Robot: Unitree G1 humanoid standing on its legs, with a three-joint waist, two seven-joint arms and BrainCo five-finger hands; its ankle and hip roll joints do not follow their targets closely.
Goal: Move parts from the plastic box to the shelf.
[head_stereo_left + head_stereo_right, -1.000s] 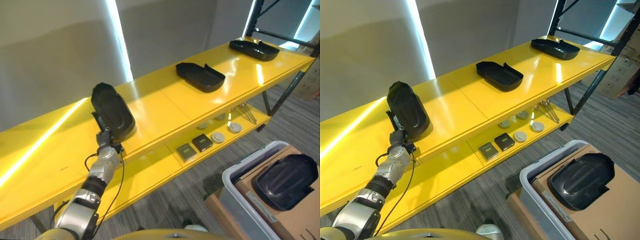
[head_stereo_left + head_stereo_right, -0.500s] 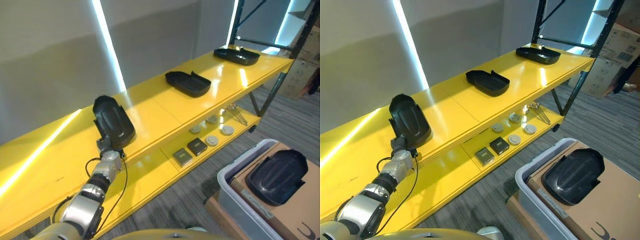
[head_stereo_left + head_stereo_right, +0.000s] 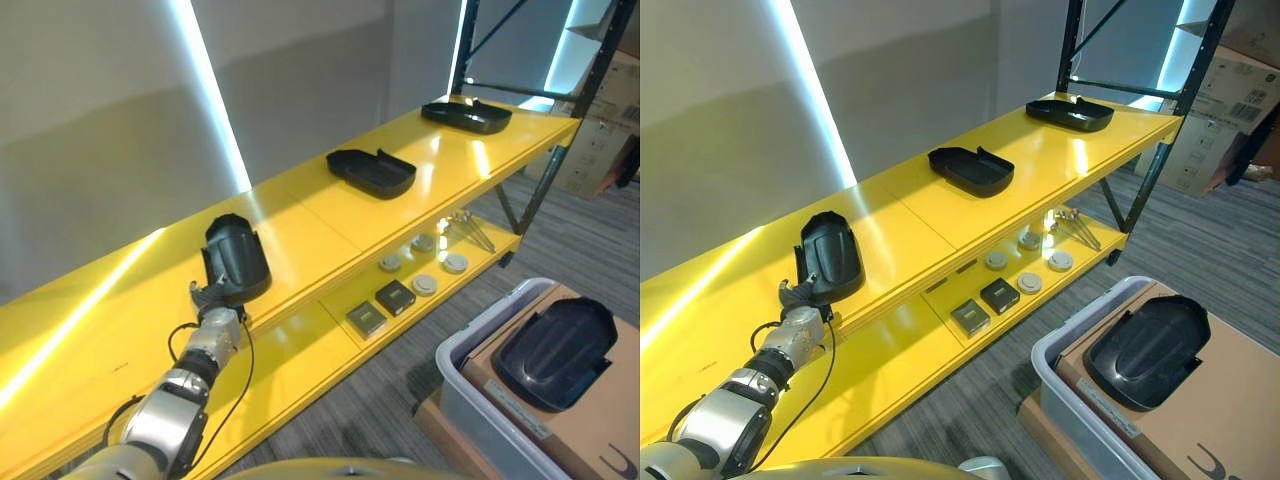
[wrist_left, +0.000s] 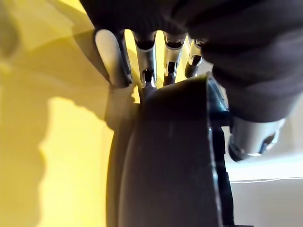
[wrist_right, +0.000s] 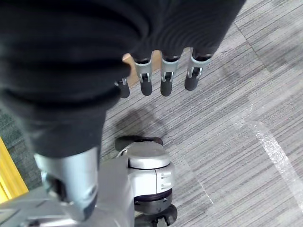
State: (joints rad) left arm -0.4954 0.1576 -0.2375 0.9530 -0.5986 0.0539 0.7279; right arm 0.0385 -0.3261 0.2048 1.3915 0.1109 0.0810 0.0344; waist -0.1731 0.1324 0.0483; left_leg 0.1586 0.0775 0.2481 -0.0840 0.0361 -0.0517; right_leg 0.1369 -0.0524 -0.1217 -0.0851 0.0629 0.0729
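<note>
While the left hand (image 3: 213, 303) lets go of the near rim of the black part (image 3: 236, 262) resting on the yellow shelf (image 3: 320, 215) at the left, it looks a light, stiff, slick shell, and the right hand (image 5: 161, 75) hangs relaxed.

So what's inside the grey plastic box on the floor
Inside the grey plastic box lies a brown cardboard sheet with one black moulded plastic part on top. Whatever lies beneath the cardboard is covered.
</note>
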